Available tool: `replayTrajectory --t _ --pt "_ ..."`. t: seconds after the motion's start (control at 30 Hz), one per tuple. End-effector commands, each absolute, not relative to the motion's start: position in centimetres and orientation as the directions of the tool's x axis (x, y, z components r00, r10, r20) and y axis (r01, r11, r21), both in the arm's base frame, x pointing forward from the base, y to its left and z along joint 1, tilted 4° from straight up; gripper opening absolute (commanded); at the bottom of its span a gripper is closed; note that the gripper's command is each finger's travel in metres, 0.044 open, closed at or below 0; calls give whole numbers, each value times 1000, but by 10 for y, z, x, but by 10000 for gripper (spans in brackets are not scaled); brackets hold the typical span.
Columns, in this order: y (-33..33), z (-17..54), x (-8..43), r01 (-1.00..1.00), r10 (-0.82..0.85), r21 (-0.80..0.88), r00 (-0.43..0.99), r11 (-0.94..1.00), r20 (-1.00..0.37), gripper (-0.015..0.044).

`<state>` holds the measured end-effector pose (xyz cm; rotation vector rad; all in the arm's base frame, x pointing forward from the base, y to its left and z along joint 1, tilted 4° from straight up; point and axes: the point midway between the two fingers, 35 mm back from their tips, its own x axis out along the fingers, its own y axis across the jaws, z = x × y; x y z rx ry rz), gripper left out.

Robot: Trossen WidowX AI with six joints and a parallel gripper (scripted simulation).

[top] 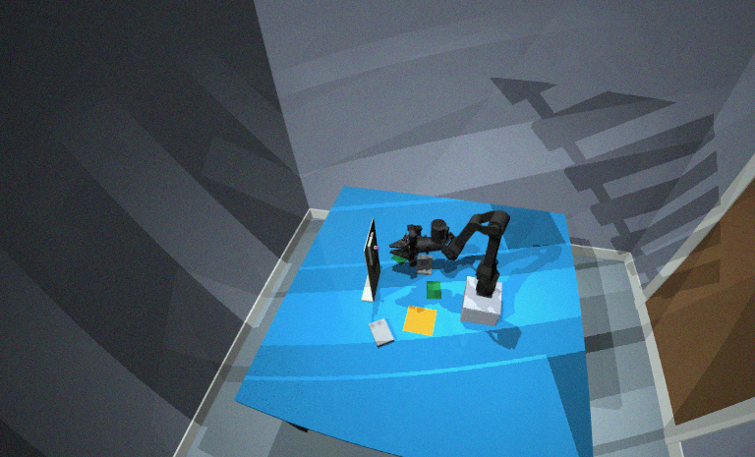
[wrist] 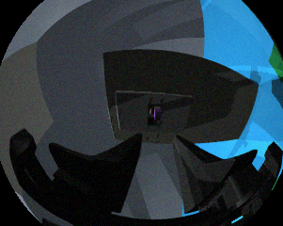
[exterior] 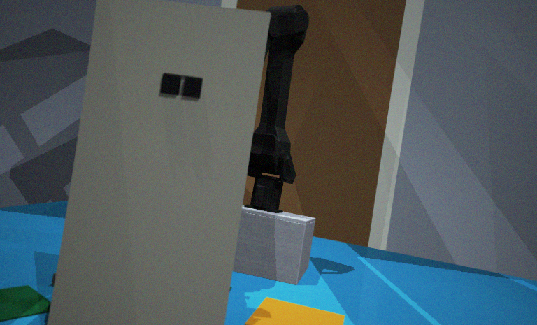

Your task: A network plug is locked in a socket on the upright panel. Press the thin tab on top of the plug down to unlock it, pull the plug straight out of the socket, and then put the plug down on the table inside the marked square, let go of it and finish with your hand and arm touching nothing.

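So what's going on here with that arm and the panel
A single black robot arm is reaching toward the upright panel, lining its gripper up with the small purple plug seated in the panel's socket. The gripper is partly open, holds nothing, and sits short of the panel. The plug is not yet pulled out. The orange square on the table has nothing on it.

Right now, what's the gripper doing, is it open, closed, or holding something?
Gripper: partly open, holding nothing, short of the plug in the upright panel.
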<state>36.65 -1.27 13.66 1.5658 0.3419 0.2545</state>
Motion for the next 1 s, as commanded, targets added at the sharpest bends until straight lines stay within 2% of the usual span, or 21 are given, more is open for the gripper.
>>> replayTrajectory --t 0.0,0.97 --pt "-12 138 373 53 370 999 928 -8 -47 156" --pt "-6 136 419 49 370 999 928 -9 -43 156"
